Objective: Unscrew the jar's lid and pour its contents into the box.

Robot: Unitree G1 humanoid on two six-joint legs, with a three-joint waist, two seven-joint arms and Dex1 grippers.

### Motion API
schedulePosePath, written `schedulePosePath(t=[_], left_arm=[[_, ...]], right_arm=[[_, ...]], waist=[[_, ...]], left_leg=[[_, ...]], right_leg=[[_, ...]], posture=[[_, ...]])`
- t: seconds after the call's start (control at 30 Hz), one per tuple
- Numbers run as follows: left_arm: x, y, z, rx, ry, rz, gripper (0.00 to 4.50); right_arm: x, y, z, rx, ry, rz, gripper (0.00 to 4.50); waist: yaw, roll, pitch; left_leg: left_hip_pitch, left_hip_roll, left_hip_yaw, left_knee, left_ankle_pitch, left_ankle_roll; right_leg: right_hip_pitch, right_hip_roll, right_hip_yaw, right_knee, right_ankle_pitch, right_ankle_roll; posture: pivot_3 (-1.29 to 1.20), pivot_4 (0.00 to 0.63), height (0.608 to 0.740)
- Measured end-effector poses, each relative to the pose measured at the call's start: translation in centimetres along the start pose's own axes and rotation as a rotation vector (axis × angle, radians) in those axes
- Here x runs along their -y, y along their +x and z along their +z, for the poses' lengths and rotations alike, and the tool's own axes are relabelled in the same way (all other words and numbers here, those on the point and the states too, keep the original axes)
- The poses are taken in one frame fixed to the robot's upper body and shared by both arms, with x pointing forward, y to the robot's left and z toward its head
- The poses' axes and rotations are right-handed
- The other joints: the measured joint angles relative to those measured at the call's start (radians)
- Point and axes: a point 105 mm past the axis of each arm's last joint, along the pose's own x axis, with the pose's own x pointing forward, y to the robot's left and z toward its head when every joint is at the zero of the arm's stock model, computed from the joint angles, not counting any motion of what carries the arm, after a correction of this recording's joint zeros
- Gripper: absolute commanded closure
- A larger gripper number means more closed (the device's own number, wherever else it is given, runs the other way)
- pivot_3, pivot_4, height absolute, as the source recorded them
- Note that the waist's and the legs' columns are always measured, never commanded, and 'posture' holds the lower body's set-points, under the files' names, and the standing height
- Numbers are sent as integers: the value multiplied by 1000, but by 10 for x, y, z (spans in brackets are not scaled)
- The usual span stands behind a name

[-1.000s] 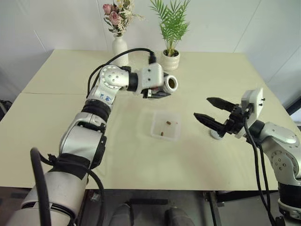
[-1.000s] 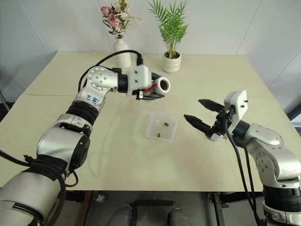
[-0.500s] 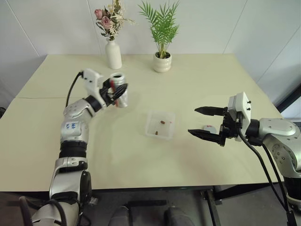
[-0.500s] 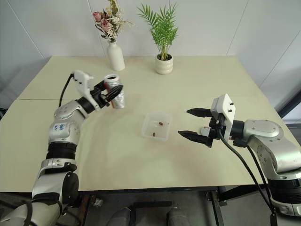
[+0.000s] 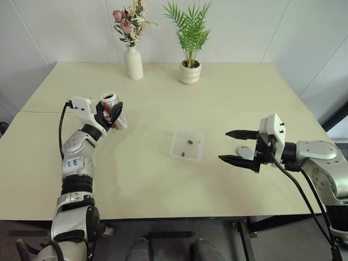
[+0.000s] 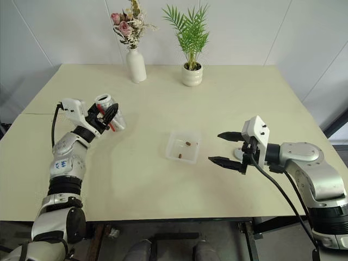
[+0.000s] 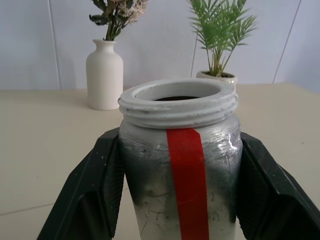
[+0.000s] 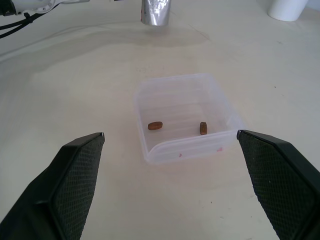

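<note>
My left gripper (image 5: pixel 112 111) is shut on the jar (image 5: pixel 109 98), holding it above the table's left side, well left of the box. The jar (image 7: pixel 180 150) has no cap, its mouth faces up, and a red strip runs down its side between the black fingers (image 7: pixel 95 195). The clear box (image 5: pixel 178 142) sits mid-table with two brown contents pellets (image 8: pixel 155 125) inside. My right gripper (image 5: pixel 223 145) hovers open just right of the box, pointing at it. The lid (image 5: pixel 244 153) lies on the table behind its fingers.
A white flower vase (image 5: pixel 134 62) and a white plant pot (image 5: pixel 190 73) stand at the table's far edge. A seam crosses the tabletop's left part (image 5: pixel 43 111). The table's front edge runs close below both arms.
My left arm swung left and down, away from above the box, carrying the jar and turning its mouth from sideways to upward. The right gripper stayed open and hardly moved.
</note>
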Motion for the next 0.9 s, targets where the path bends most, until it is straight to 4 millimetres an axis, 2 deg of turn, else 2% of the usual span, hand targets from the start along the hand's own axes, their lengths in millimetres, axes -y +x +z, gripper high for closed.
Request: schedulePosePath(t=[0.13, 0.33, 0.6, 0.67, 0.8, 0.9], left_arm=[[-4, -6, -11, -5, 61, 45, 1989], [-6, -12, -13, 16, 84, 68, 1989], [-10, -24, -22, 12, 15, 105, 1989], [-11, -25, -22, 9, 15, 110, 1267], [-11, -25, -23, 0, 6, 109, 150], [-8, -25, -22, -3, 12, 79, 66]], right_arm=[[-1, 1, -2, 2, 9, 2, 25], [-2, 1, -2, 6, 11, 4, 25], [-3, 1, -4, 4, 15, 13, 25], [-3, 1, -4, 3, 16, 15, 0], [-4, 1, -4, 4, 16, 21, 0], [-4, 1, -5, 9, 17, 23, 0]], waist=[[3, 0, 0], [6, 0, 0], [7, 0, 0], [7, 0, 0], [7, 0, 0], [7, 0, 0]], left_leg=[[-1, 0, 0, 0, 0, 0], [0, 0, 1, -1, -1, 0], [0, 0, 1, -1, -1, 0], [0, 0, 1, -1, -1, 0], [0, 0, 1, -2, -1, 0], [-1, 0, 1, -3, -1, 0]], right_leg=[[0, 0, 0, -1, 0, 0], [0, 0, 0, -3, 0, 0], [0, 0, 0, -3, 1, 0], [0, 0, 0, -3, 1, 0], [0, 0, 0, -4, 1, 0], [0, 0, 0, -6, 1, 0]], posture=[[0, 150, 740], [0, 150, 740], [0, 150, 740], [0, 150, 740], [0, 150, 740], [0, 150, 740]])
